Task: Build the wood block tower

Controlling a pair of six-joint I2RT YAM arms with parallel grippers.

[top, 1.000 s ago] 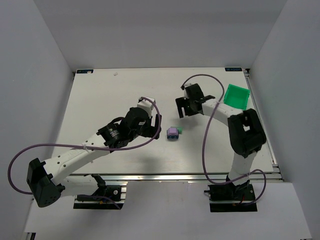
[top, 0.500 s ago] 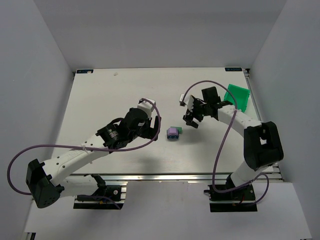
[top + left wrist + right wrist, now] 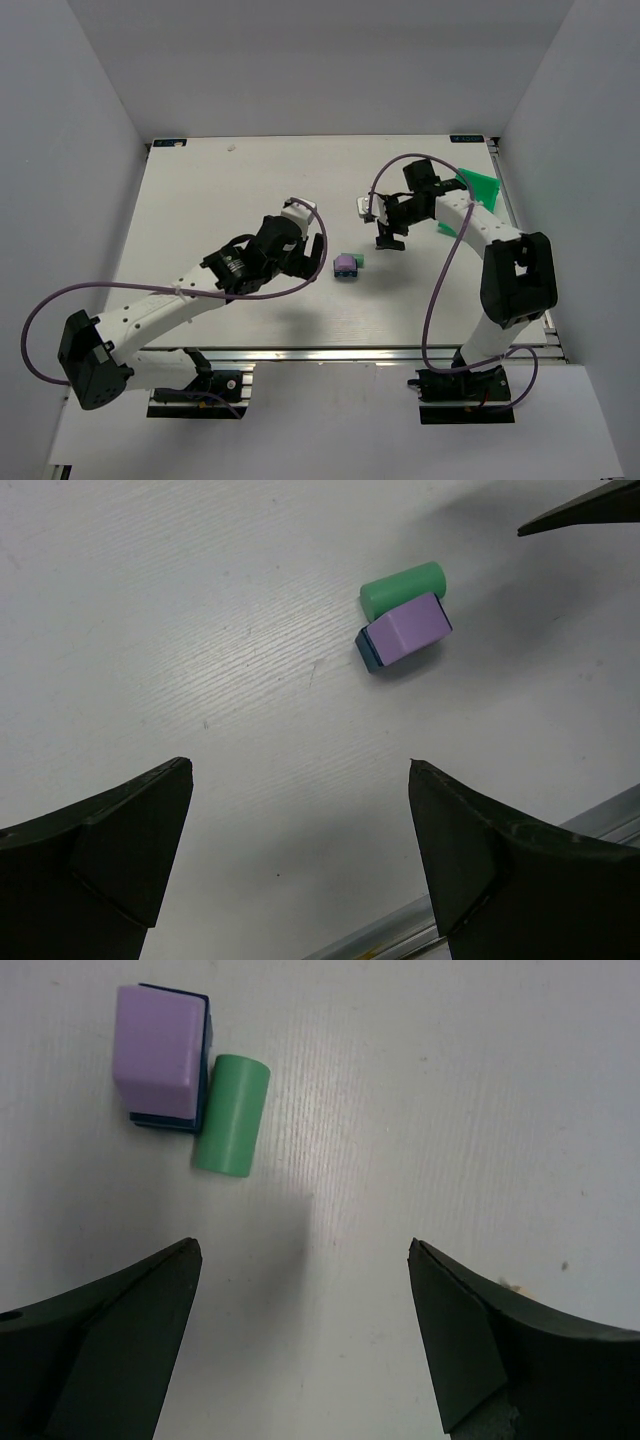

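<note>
A lilac purple block (image 3: 345, 262) sits on top of a dark blue block (image 3: 367, 657) near the table's middle. A mint green cylinder (image 3: 360, 261) lies on its side against them on the right. In the right wrist view the purple block (image 3: 158, 1050) and green cylinder (image 3: 231, 1114) are at the upper left, ahead of the fingers. My left gripper (image 3: 316, 256) is open just left of the stack, apart from it. My right gripper (image 3: 388, 240) is open just right of the cylinder, apart from it. Both hold nothing.
A bright green plastic bin (image 3: 478, 189) stands at the table's right edge behind the right arm. A metal rail (image 3: 560, 845) runs along the table's near edge. Purple cables loop off both arms.
My right gripper has come forward and up from the back toward the green cylinder, its arm swinging out to the right. My left gripper has stayed about where it was.
</note>
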